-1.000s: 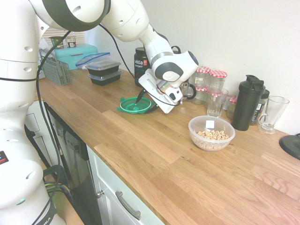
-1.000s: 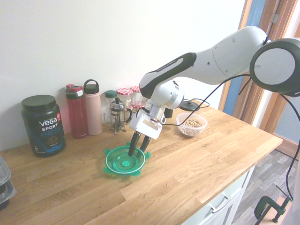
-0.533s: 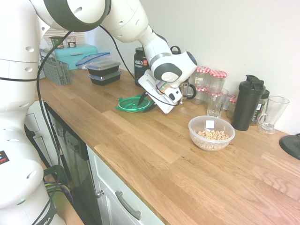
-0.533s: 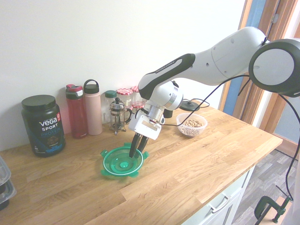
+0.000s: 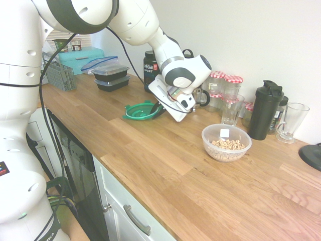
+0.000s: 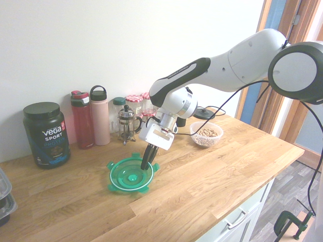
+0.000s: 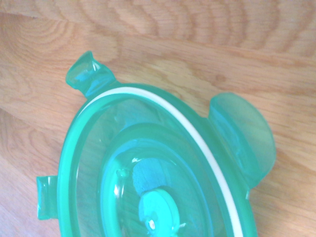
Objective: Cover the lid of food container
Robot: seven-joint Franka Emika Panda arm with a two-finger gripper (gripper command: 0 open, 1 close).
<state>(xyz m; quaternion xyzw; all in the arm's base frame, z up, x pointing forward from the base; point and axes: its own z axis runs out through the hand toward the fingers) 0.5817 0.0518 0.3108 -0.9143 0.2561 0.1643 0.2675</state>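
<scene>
Gripper: we see the gripper (image 6: 149, 162) angled down at the near edge of the lid (image 6: 130, 176); its dark fingers (image 6: 151, 153) stand close together with the lid's rim pinched between them, so we read it as holding the lid.

Lid: in the first exterior view the lid (image 5: 142, 111) hangs tilted from the gripper (image 5: 156, 108), the gripped side raised, the far side low at the wooden counter (image 5: 165, 165). We cannot tell whether that low edge still touches the wood.

Lid up close: in the wrist view the lid (image 7: 148, 173) fills most of the picture, inner side up, with a white seal ring inside the rim, snap tabs sticking out and a round boss in the centre, the counter (image 7: 207, 54) behind it.

Food container: the food container (image 5: 226, 142) sits on the counter well apart from the gripper, out past the wrist on the side away from the lid; it is open, with cereal pieces inside and a small white label on its wall. In the second exterior view the food container (image 6: 207, 134) shows beyond the arm.

Behind the gripper: a black protein tub (image 6: 45, 135), a red bottle (image 6: 83, 120), a pink bottle (image 6: 100, 116), a French press (image 6: 126, 124) and red-lidded jars (image 6: 135, 105) line the wall.

Beyond the lid: black meal-prep boxes (image 5: 111, 76) stand further along the counter.
</scene>
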